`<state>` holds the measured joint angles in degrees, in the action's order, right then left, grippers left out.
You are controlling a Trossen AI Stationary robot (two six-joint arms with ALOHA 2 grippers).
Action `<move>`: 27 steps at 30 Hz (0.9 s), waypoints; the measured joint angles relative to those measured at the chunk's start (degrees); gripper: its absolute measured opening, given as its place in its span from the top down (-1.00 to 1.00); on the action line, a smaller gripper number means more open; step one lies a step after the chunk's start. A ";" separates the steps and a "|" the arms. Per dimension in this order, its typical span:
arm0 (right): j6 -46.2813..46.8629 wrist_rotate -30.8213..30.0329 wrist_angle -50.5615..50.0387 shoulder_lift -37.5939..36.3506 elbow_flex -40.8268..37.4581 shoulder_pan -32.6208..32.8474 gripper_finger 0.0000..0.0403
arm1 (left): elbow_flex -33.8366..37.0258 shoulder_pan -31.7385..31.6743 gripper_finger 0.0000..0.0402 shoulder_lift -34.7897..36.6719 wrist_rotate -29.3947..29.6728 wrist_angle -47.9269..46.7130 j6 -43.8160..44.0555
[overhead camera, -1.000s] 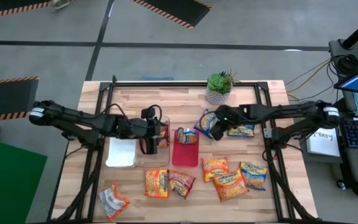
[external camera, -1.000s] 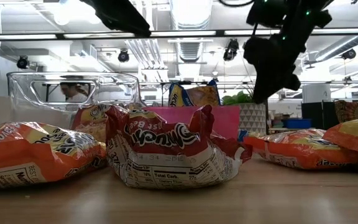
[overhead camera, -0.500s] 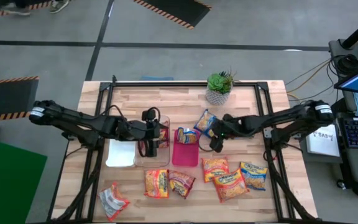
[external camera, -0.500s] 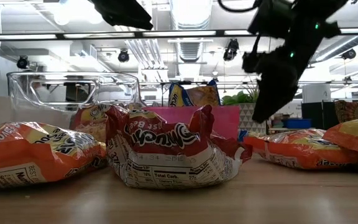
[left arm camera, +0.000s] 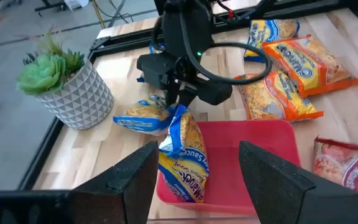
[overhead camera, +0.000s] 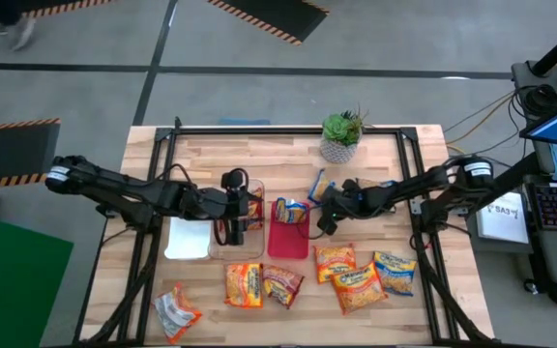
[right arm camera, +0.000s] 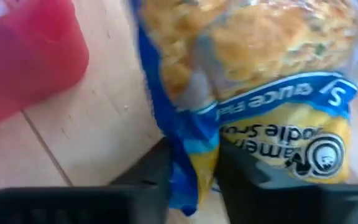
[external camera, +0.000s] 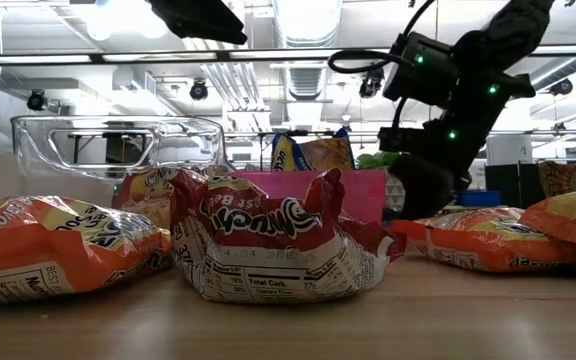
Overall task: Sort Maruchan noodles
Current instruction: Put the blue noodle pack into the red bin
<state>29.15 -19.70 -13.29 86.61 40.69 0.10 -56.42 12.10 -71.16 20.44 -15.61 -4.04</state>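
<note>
My right gripper (overhead camera: 322,215) is low at the right side of the red tray (overhead camera: 288,242), shut on a blue-and-yellow Maruchan packet (right arm camera: 260,93) that lies on the wood. A second blue packet (left arm camera: 182,152) leans inside the red tray. My left gripper (overhead camera: 232,217) hangs open and empty over the clear tray (overhead camera: 222,244), which holds an orange packet (overhead camera: 252,208). Several orange packets (overhead camera: 359,287) lie along the near edge. My right gripper pinches the blue packet's sealed edge (right arm camera: 188,162) between its two fingers (right arm camera: 148,180). It comes slanting down from the table's right. The rest of the packet spreads away from the fingers over the wood, beside the red tray.
A white tray (overhead camera: 187,237) lies left of the clear one. A potted plant (overhead camera: 339,135) stands at the far edge. A crumpled packet (overhead camera: 175,311) lies at the near left corner. Bare wood shows at the far left.
My right gripper has come down and toward the table's left, from above the packets near the plant to the wood beside the red tray. My left gripper has kept still over the clear tray.
</note>
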 joint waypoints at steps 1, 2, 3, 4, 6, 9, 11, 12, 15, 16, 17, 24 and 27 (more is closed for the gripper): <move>0.10 0.17 -0.26 -0.48 -0.02 -0.02 0.76 | 0.00 0.00 -0.02 0.00 0.00 0.18 -1.15; 0.24 0.68 -0.72 -1.25 -0.04 -0.02 0.86 | 0.00 0.00 -0.02 0.00 -0.02 0.66 -2.33; 0.47 1.30 -1.43 -2.10 -0.08 -0.02 0.90 | 0.00 0.00 -0.02 0.00 -0.01 1.34 -3.35; 1.09 1.66 -2.27 -3.28 -0.09 0.02 0.91 | 0.00 0.00 -0.02 0.00 0.00 2.06 -4.22; 2.82 2.27 -4.58 -6.31 -0.09 0.02 0.92 | 0.00 0.00 -0.02 0.00 0.00 3.02 -5.59; 5.51 2.16 -8.94 -12.17 -0.09 0.02 0.94 | 0.00 0.00 -0.02 0.00 0.00 3.52 -5.98; 7.05 2.20 -11.09 -16.93 -0.11 0.02 0.94 | 0.00 0.00 -0.02 0.00 0.00 3.64 -5.96; 7.39 2.34 -11.68 -19.27 -0.11 0.02 0.94 | 0.00 0.06 -0.02 0.00 0.00 3.78 -5.94; 8.13 2.58 -12.67 -26.63 -0.11 0.04 0.94 | 0.00 0.09 -0.02 0.00 0.00 5.14 -5.81; 8.39 2.56 -12.56 -28.94 -0.11 0.04 0.94 | 0.00 0.09 -0.02 0.00 -0.02 5.61 -5.78; 8.43 2.53 -12.52 -31.27 -0.11 0.04 0.94 | 0.00 0.09 -0.02 0.00 -0.02 5.91 -5.78; 10.77 3.13 -9.02 -42.83 -0.11 1.53 0.94 | 0.00 0.09 -0.02 0.02 0.00 6.91 -5.51; 10.95 8.48 -4.69 -45.00 -0.11 2.90 0.94 | 0.00 0.13 -0.02 0.02 -0.02 6.99 -5.22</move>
<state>40.10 -11.22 -17.97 41.62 40.58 3.00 -56.42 12.23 -71.13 20.43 -8.62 -9.26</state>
